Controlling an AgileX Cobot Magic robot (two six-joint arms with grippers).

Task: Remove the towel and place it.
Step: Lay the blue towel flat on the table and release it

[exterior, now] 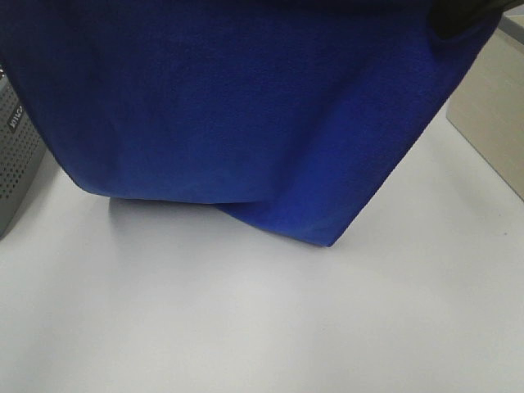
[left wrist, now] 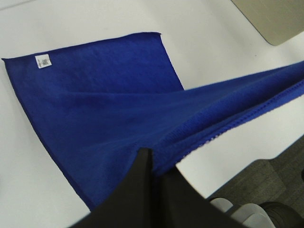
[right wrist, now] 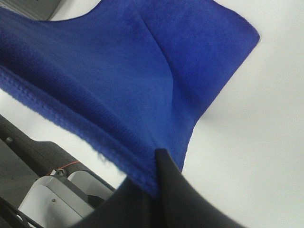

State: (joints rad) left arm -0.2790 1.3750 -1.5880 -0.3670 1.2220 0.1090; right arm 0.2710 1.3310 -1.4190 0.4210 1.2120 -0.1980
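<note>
The royal-blue towel (exterior: 237,106) hangs spread above the white table (exterior: 262,327) and fills the top of the exterior high view, its lower corner dipping toward the table. My left gripper (left wrist: 153,156) is shut on the towel's (left wrist: 99,109) top edge; a white tag (left wrist: 42,61) shows at a far corner. My right gripper (right wrist: 156,159) is shut on the towel's (right wrist: 128,80) hemmed edge at the other end. In the exterior high view only a dark part of the right gripper (exterior: 467,16) shows at the top right; the left gripper is out of sight there.
A grey perforated basket (exterior: 15,155) stands at the table's left edge, partly behind the cloth. A beige box stands at the table's right edge. Robot base parts (right wrist: 57,194) show below the table's near side.
</note>
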